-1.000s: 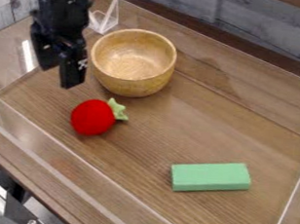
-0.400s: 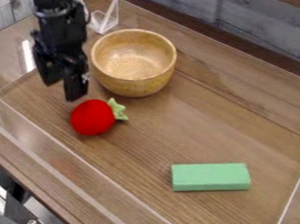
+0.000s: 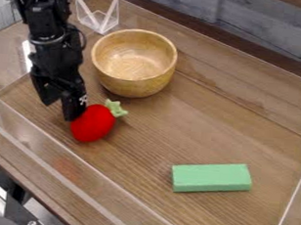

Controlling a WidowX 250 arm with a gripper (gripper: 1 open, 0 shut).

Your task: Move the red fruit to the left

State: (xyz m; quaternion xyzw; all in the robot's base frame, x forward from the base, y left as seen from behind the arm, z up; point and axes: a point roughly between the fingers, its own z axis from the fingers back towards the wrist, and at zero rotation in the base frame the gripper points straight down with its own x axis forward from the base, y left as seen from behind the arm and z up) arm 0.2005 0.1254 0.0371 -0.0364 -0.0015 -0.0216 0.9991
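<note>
Pincer [image 3: 72, 118] right against the red fruit [image 3: 95, 124], grip unreadable; pushing sideways could roll it off, lower right!

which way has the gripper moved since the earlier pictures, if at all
Yes, the gripper has moved: it is now farther from the wooden bowl, down beside the red fruit.

Brown wooden tabletop [image 3: 177, 146], fine-grained. Dark grey surface [image 3: 289, 25] beyond its far edge (top right). Pale glare at left.
</note>
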